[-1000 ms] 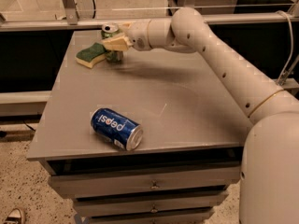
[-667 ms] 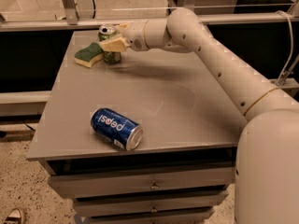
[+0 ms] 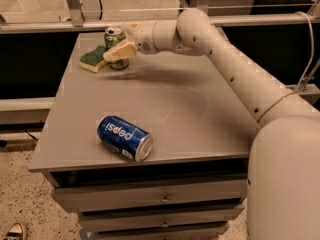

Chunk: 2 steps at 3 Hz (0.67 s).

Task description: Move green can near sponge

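The green can (image 3: 114,34) stands upright at the far left of the grey table (image 3: 200,109), its base touching or nearly touching the right end of the sponge (image 3: 94,59). The sponge is yellow with a dark green top and lies flat. My gripper (image 3: 118,44) reaches in from the right and is open around the can, with one pale finger (image 3: 120,51) across its front and the other behind its top. The middle of the can is hidden by the front finger.
A blue Pepsi can (image 3: 124,137) lies on its side near the table's front edge. My white arm (image 3: 235,79) spans the right side of the table. A metal railing (image 3: 75,6) runs behind the table, with drawers (image 3: 160,199) below its front.
The gripper has opened around the green can, which is still right beside the sponge. The Pepsi can has not moved.
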Each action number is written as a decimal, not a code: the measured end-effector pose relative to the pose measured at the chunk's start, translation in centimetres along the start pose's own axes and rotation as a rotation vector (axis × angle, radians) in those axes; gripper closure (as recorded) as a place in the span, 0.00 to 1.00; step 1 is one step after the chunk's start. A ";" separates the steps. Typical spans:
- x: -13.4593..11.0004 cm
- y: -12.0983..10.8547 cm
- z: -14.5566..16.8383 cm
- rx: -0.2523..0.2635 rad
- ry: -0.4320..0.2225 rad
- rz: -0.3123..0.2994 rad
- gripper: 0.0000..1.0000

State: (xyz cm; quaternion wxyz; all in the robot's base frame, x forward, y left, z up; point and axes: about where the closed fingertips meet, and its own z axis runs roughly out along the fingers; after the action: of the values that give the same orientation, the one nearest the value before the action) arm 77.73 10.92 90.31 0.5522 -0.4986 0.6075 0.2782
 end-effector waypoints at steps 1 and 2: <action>0.0 -0.6 -1.5 0.025 0.006 -0.009 0.00; -0.4 -1.8 -6.3 0.080 0.025 -0.025 0.00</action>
State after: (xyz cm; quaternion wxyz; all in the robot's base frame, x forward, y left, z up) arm 76.81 4.83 92.59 0.5673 -0.4872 0.6188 0.2404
